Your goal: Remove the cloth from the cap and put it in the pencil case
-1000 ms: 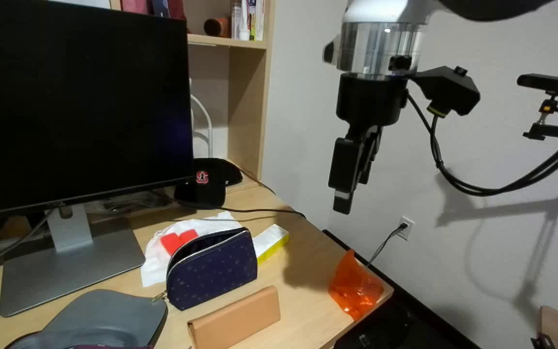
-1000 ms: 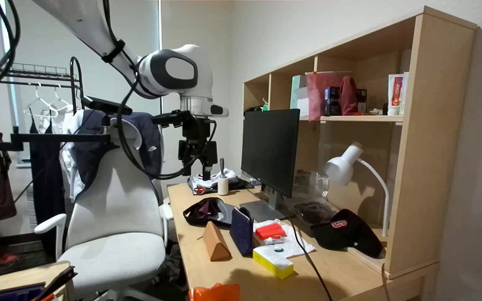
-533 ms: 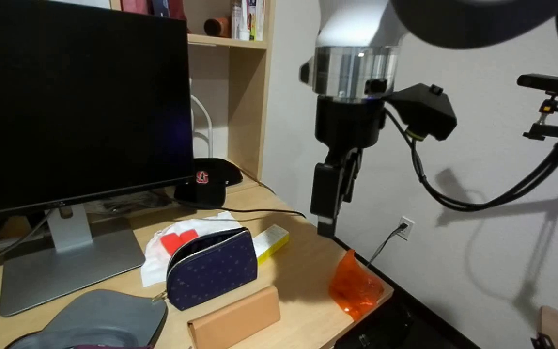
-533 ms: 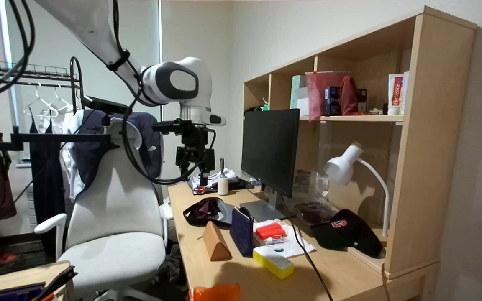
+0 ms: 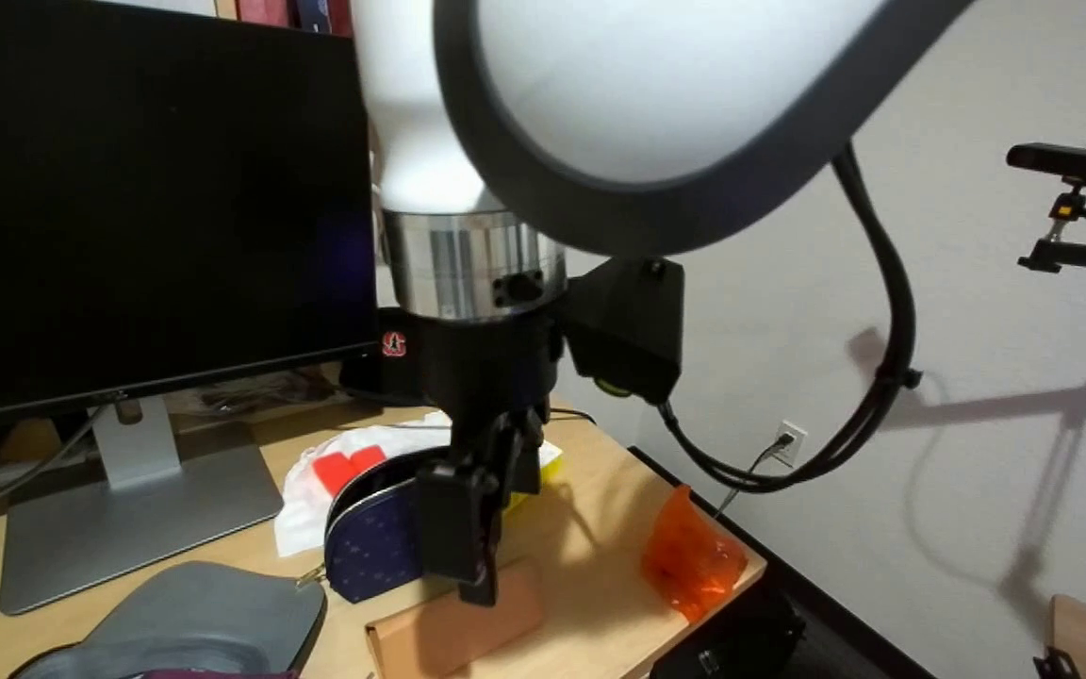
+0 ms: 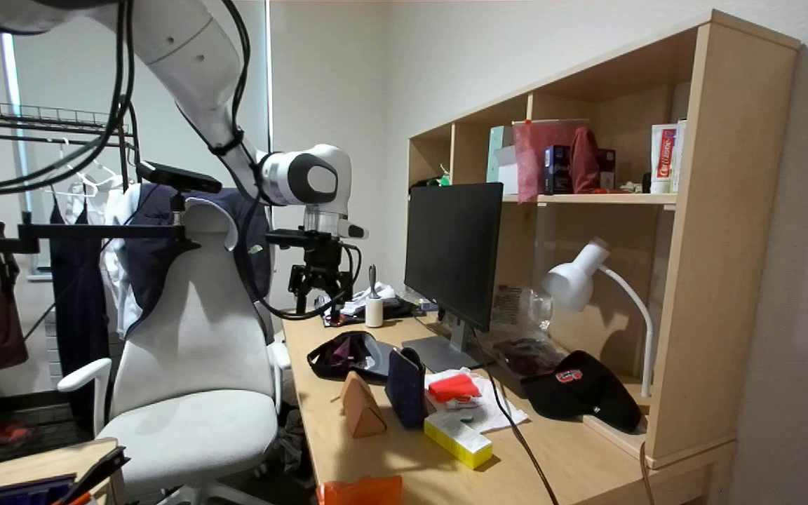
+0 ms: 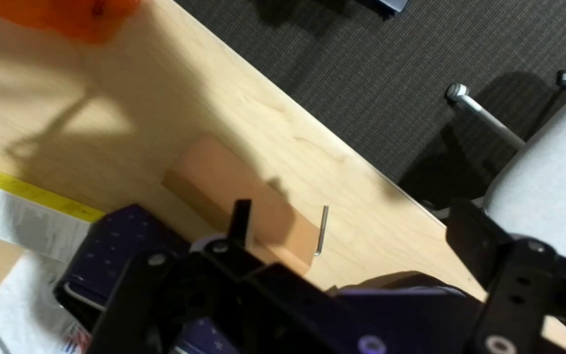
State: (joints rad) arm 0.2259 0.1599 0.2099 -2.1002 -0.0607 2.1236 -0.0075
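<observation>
The grey cap (image 5: 208,613) lies upturned on the desk, at the lower left in an exterior view and mid-desk in an exterior view (image 6: 378,359). A dark maroon cloth (image 6: 343,351) lies inside it; only a sliver of the cloth (image 5: 213,674) shows in an exterior view. The navy, star-patterned pencil case (image 5: 369,547) stands upright with its zip open; it also shows in the wrist view (image 7: 121,241). My gripper (image 7: 354,221) is open and empty, its fingers wide apart, above the desk near the brown case. In the wrist view it hides most of the cap (image 7: 401,280).
A tan triangular case (image 7: 243,187) lies beside the pencil case, with a hex key (image 7: 321,231) next to it. A yellow-white box (image 6: 456,438), a red item (image 6: 453,387) on white sheeting, an orange bag (image 5: 689,556), the monitor (image 5: 156,207) and a chair (image 6: 186,414) are around.
The arm has moved down and, in an exterior view, left across the desk edge. The gripper now covers part of the pencil case there. The desk objects have not moved.
</observation>
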